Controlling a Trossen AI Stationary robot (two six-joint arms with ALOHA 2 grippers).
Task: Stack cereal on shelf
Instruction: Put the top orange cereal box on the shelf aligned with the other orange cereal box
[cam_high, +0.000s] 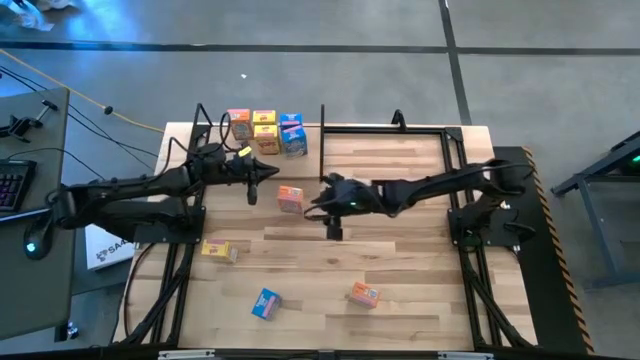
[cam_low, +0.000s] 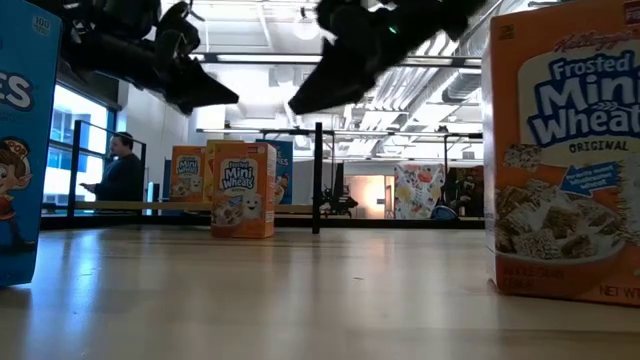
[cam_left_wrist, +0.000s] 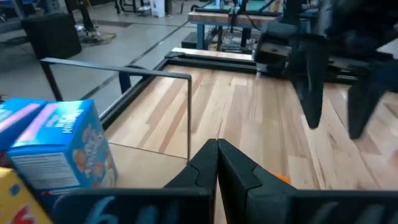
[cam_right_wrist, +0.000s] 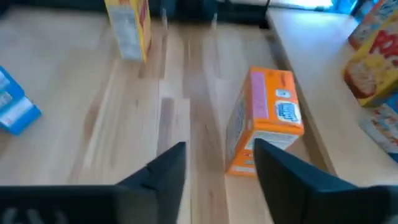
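Step in hand — pickup: right gripper (cam_right_wrist: 214, 165), fingers apart and empty, is backing away from the upright orange box (cam_right_wrist: 266, 118) mid-table, beside the shelf (cam_high: 262, 150). Left gripper (cam_left_wrist: 217, 163), shut, is moving in to pick it up. Next — left gripper opening to straddle it, then closing.

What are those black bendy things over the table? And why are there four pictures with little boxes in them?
They are two robot arms, each ending in a pincer. One picture looks down from above, one looks across from table height, and two come from cameras on the arms' wrists. The left pincer is shut and holds nothing. The right pincer is open, with an orange box standing just ahead of its fingers, not gripped. Several boxes already sit in the shelf at the table's far edge. More lie loose on the table: a yellow box, a blue box and another orange box.
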